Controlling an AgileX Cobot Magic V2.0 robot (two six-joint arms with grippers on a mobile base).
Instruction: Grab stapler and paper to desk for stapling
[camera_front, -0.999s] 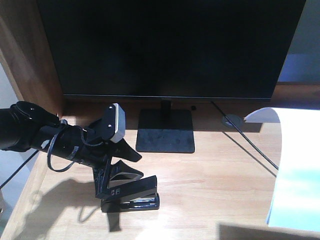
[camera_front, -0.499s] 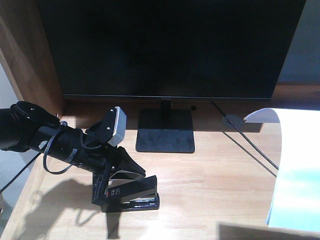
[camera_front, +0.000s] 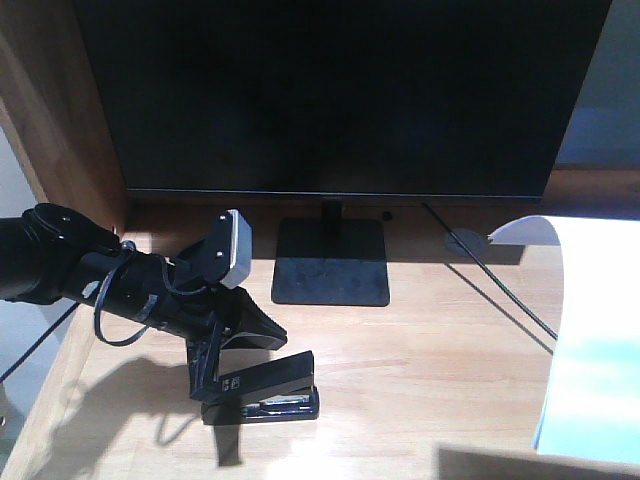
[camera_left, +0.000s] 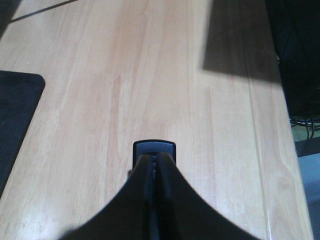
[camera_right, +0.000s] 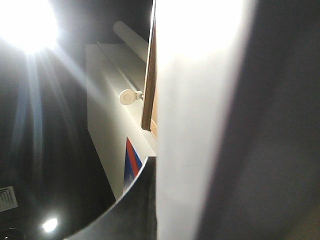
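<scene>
The tabletop (camera_front: 430, 350) is light wood with visible grain. The stapler (camera_front: 270, 392) rests on it directly beneath the left gripper (camera_front: 213, 372). The monitor stand base (camera_front: 330, 262) sits beyond the gripper. A black cable (camera_front: 505, 295) runs well to its right.

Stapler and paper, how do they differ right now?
The stapler is small and black; the paper is white and far larger. The stapler sits low on the desk, beneath the left hand; the paper stands curled. Both are at the desk.

paper (camera_front: 600, 330): cut by right edge, blurred at wrist | stapler (camera_left: 154, 147): partly hidden behind left end effector (camera_left: 154, 159)
</scene>
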